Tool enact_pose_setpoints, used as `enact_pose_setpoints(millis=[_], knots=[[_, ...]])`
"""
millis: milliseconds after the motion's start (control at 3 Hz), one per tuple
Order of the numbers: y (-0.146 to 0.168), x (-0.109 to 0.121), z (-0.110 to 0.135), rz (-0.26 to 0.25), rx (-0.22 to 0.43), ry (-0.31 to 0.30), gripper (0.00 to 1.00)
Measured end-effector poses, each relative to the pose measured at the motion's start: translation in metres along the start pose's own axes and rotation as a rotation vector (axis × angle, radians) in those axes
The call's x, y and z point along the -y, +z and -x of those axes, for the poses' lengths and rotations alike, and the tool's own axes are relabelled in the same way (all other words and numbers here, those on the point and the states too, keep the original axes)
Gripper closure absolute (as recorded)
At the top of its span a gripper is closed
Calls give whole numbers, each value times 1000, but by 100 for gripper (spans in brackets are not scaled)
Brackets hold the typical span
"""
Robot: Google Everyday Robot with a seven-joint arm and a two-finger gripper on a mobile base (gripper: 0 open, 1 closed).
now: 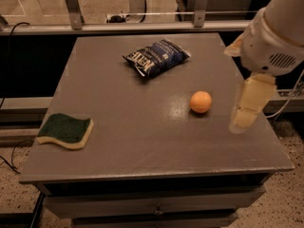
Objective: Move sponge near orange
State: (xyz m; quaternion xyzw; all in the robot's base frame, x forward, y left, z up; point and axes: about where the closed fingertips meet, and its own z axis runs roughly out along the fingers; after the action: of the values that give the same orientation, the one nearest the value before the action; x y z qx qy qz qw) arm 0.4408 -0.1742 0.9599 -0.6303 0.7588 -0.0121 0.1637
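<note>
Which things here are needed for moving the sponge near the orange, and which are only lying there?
Needed: sponge, front-left corner of the table; orange, right of centre; gripper, over the right edge.
Just lying about: snack bag, at the back.

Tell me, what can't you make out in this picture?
Arm: cut off by the camera view's top and right edges; only its end and the gripper, hanging right of the orange, show.
Bag: lettering too small to read.
Below the table: lost in shadow.
Sponge: underside hidden against the table.
</note>
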Motion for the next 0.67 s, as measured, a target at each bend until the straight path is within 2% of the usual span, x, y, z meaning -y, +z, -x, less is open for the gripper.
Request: enact_pose_setpoints(millis=[333, 667], knots=[[39, -17, 74, 62, 87, -121, 0], [67, -33, 137, 110, 159, -221, 0]])
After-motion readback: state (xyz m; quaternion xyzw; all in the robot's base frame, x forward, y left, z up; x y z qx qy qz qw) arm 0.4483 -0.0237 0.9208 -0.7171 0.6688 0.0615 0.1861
